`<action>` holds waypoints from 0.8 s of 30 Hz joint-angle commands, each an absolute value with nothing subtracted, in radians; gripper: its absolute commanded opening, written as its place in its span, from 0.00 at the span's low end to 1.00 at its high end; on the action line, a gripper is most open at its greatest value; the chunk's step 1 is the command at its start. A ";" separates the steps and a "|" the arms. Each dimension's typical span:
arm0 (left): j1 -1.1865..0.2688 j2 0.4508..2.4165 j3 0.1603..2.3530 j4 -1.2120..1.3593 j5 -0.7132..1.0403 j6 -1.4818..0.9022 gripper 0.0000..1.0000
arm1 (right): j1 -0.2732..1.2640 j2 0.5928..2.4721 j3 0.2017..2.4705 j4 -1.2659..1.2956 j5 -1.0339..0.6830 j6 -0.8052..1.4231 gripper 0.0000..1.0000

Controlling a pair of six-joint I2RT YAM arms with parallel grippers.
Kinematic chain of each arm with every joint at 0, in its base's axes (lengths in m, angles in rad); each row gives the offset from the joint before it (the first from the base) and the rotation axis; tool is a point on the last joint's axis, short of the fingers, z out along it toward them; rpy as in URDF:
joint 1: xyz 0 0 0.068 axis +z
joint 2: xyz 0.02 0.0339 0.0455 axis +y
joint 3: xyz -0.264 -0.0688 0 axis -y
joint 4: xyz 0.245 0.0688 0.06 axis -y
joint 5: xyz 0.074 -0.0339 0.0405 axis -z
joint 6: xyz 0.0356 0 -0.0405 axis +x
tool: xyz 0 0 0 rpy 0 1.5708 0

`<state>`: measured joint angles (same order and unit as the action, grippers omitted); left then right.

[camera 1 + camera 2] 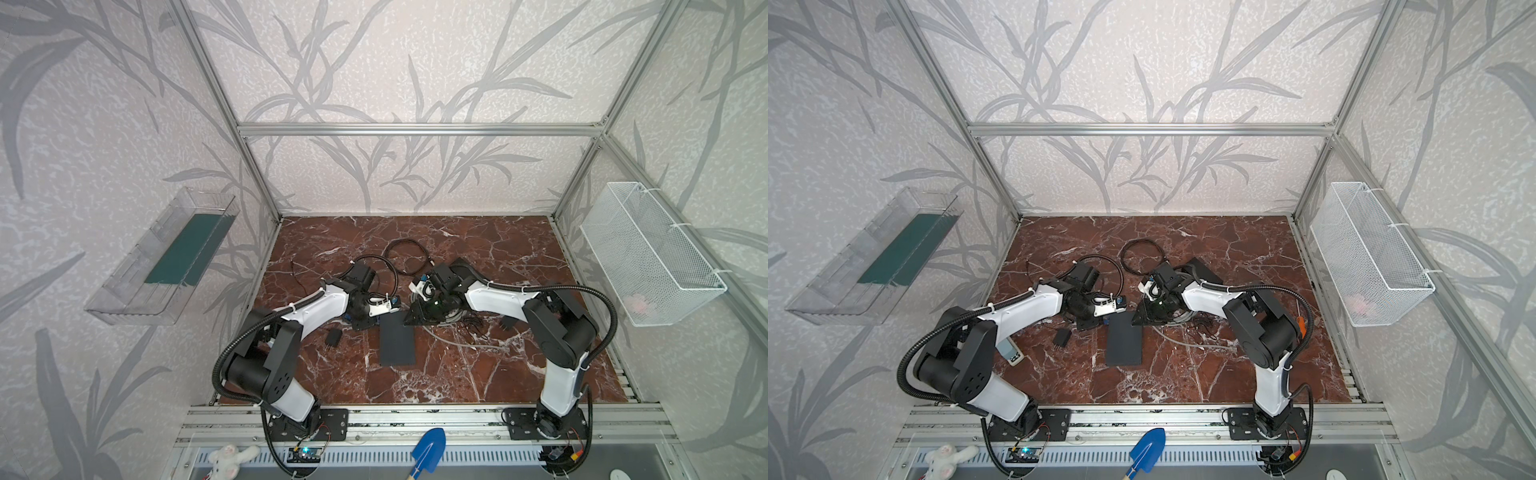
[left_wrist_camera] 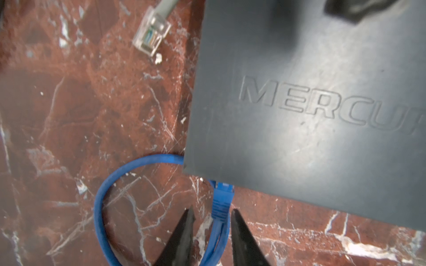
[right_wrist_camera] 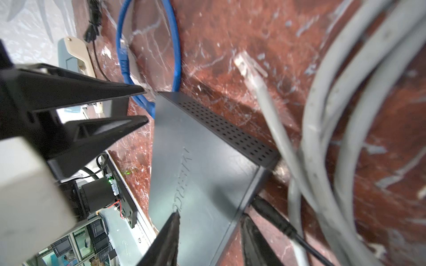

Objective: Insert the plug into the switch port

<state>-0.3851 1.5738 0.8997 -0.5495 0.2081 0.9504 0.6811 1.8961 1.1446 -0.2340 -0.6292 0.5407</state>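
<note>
Blue plug point(image 2: 221, 202) looks seated in slab point(image 2: 299, 142); left gripper point(image 2: 212, 210), right gripper point(image 3: 210, 215) jaws both open. Retreat could snag cable point(image 2: 99, 207), unseat plug.

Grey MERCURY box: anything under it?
Blue cable passes under one corner of the grey MERCURY box; the blue plug meets the adjacent edge. Its tip and any ports are covered.

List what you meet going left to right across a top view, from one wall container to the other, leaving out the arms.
clear tray → black adapter → grey slab → grey cable → wire basket
</note>
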 commanded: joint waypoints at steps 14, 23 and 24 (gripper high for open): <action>-0.281 1.350 1.016 -0.234 0.340 0.406 0.99 | 0.615 1.743 1.161 -0.308 -0.605 0.435 0.52; -0.272 1.365 1.092 -0.421 0.363 -0.090 0.99 | 0.620 1.712 1.056 -0.259 -0.577 0.481 0.53; -0.284 1.352 1.073 -0.434 0.360 -0.162 0.99 | 0.618 1.712 1.048 -0.258 -0.569 0.485 0.53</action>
<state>-0.2691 1.3708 1.1004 -0.3378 0.3279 0.0887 0.6178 1.7458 1.0744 -0.2710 -0.5972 0.4709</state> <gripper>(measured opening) 0.993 0.527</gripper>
